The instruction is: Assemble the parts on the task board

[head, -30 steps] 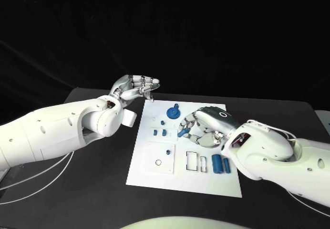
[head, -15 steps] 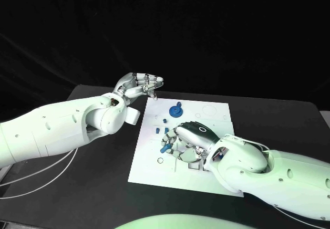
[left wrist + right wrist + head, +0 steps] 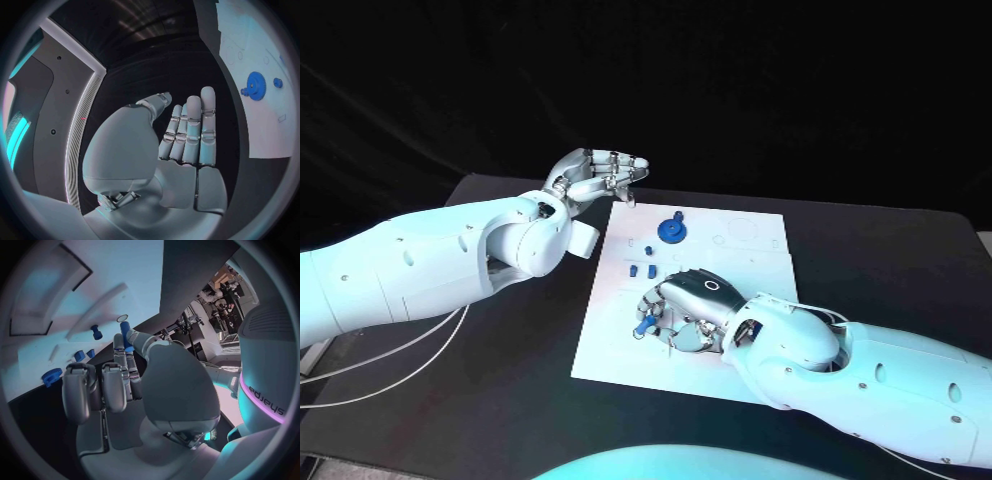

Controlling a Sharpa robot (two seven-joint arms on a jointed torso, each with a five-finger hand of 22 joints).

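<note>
two hands work at the task board (image 3: 747, 262). the right hand (image 3: 687, 305) hovers low over its middle, pinching a small blue peg (image 3: 125, 334) between thumb and finger. the left hand (image 3: 596, 176), fingers curled together and holding nothing, sits by the board's far left corner, near the blue gear (image 3: 671, 230).

Right hand (image 3: 687, 305) with blue peg (image 3: 643, 326), nearer board's front-left.

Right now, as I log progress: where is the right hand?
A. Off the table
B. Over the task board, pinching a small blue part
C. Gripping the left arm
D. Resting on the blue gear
B: the right hand sits over the task board, a small blue part pinched at its fingertips.
</note>
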